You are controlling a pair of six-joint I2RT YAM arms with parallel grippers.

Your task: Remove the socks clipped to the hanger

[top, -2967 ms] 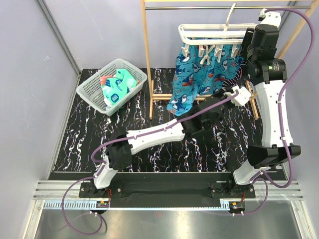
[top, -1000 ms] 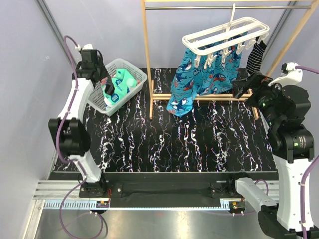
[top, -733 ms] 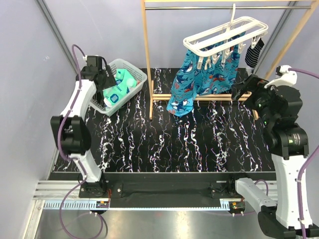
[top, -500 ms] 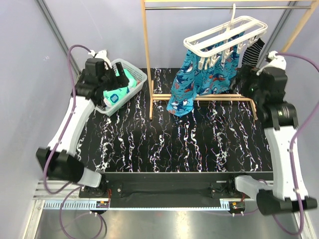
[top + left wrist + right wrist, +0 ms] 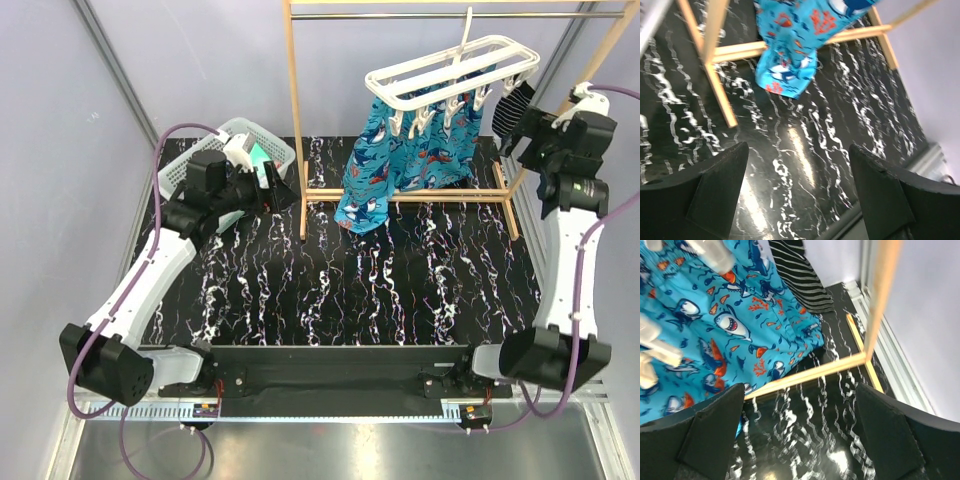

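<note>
desk: what is the overhead frame showing?

photographer: two arms are working a laundry job over a black marbled counter (image 5: 400,290). the white hanger (image 5: 450,70) is hanging by its hook from the wooden rack (image 5: 294,120), tilting up toward its right end, and one striped sock (image 5: 800,277) is dangling from a clip at that end

desk: so how far along is the job looking?

photographer: nearly done, by my reading. a teal cloth (image 5: 257,153) is lying in the white mesh basket (image 5: 232,126) at the far left, though the left arm is hiding most of that basket, so i am not counting what else is in there. the striped one is the only sock i am seeing on the hanger. the shark-print cloth (image 5: 400,160) is also hanging from the clips, but it is not a sock

desk: and the pincers?

photographer: the left pincer (image 5: 799,149) is hovering beside the basket, released and carrying nothing, its camera looking across the counter toward the rack. the right pincer (image 5: 800,387) is reaching up near the sock, spread wide and not touching it; taking hold and pulling it off the clip is looking like the step left
</note>
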